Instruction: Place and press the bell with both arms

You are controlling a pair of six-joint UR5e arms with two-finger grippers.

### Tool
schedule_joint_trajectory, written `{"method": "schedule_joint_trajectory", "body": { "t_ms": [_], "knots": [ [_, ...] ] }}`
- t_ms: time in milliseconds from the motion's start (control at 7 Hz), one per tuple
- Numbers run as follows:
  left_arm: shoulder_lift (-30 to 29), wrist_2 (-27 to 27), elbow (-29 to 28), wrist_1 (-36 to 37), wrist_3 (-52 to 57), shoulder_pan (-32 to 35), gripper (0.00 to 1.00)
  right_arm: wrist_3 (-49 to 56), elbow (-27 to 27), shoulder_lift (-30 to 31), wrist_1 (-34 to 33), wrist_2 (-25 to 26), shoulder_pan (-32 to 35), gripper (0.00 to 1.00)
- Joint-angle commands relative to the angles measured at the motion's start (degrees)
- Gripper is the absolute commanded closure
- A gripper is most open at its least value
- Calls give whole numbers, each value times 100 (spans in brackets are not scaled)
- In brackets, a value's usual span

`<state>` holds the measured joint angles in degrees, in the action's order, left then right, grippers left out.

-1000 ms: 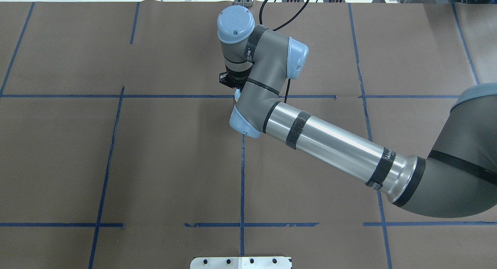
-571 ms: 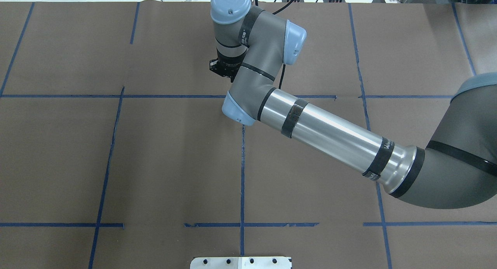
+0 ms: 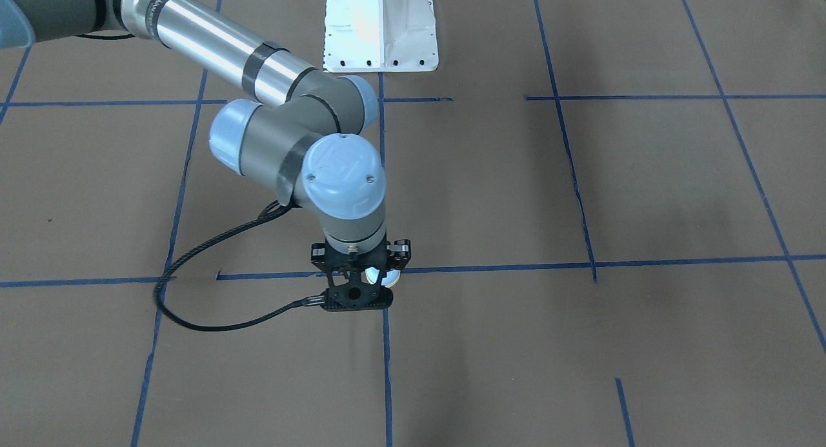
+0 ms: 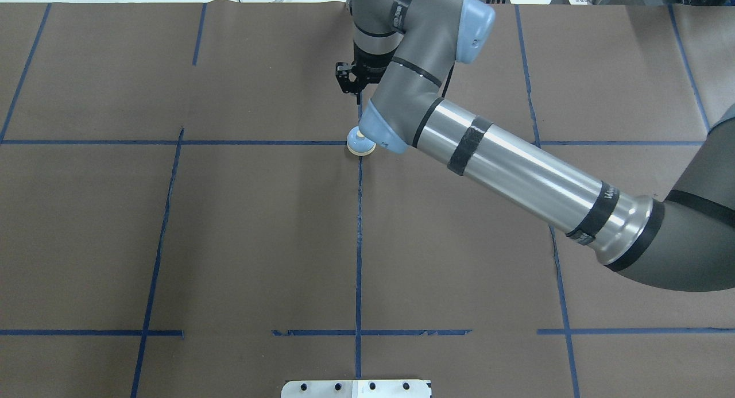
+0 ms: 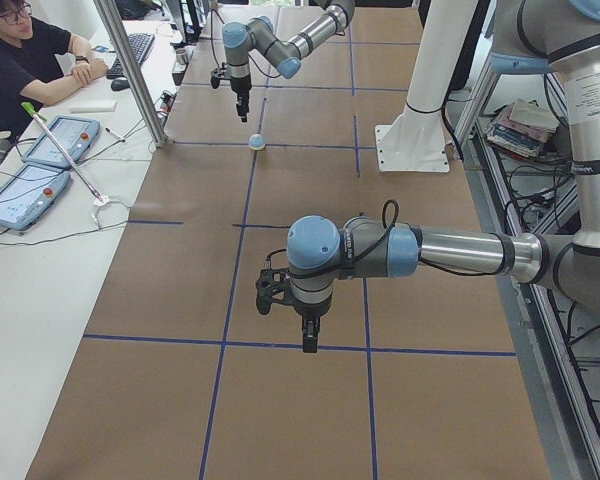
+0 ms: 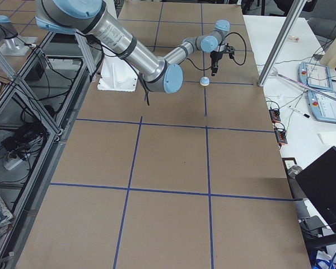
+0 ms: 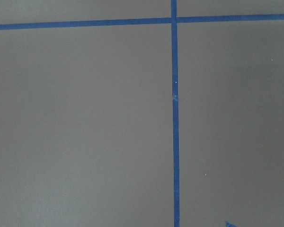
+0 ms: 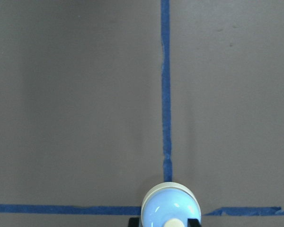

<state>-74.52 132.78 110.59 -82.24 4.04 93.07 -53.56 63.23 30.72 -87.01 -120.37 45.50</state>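
Bell (image 4: 360,143) stands on its own now, upright on the counter (image 4: 229,225), right on the crossing of blue tape (image 4: 358,243) out toward 12 o'clock from the robot's base. A second ago the right arm (image 4: 517,168) was hunched over that crossing and all but hid it. Since then the wrist has come up and swung on past, so the right gripper (image 4: 349,83) hangs clear of the bell, at about 12 o'clock from it in the overhead view, not touching. Its wrist camera shows the two black fingertips (image 8: 194,223) spread apart at the bottom edge, with the dome lying free below them: it has let go. So the placing half looks finished to me, with the blue dome up, the cream button on top and the base flat on the paper.

What's left is the press. The left arm (image 5: 450,250) is well apart from all this, off round 9 o'clock of the bell as the robot faces, and its left gripper (image 5: 307,335) points down over bare paper and a tape line. I can't tell from where it shows whether that one is spread or pinched. I'd guess it has a long reach ahead, and a small, light bell may skid if struck off-centre.
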Motion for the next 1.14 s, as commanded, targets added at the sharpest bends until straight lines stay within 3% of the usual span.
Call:
{"method": "schedule_joint_trajectory", "body": {
  "t_ms": [0, 286, 571, 714, 1000],
  "knots": [
    [-1, -24, -20, -20, -17, -8, 0, 1141, 1196, 1404, -262, -381, 658, 0],
    [-10, -24, -186, -20, -26, -17, 0, 2859, 2740, 3281, -465, -444, 1335, 0],
    [-10, -15, -205, -29, -17, -17, 0, 3866, 3753, 4655, -474, -915, 1915, 0],
    [-10, -67, -205, -151, -25, -17, 0, 4541, 3923, 5219, -474, -1275, 2501, 0],
    [25, -24, -135, -91, -43, -17, 0, 5669, 3925, 6239, -474, -1411, 3602, 1]
  ]
}}
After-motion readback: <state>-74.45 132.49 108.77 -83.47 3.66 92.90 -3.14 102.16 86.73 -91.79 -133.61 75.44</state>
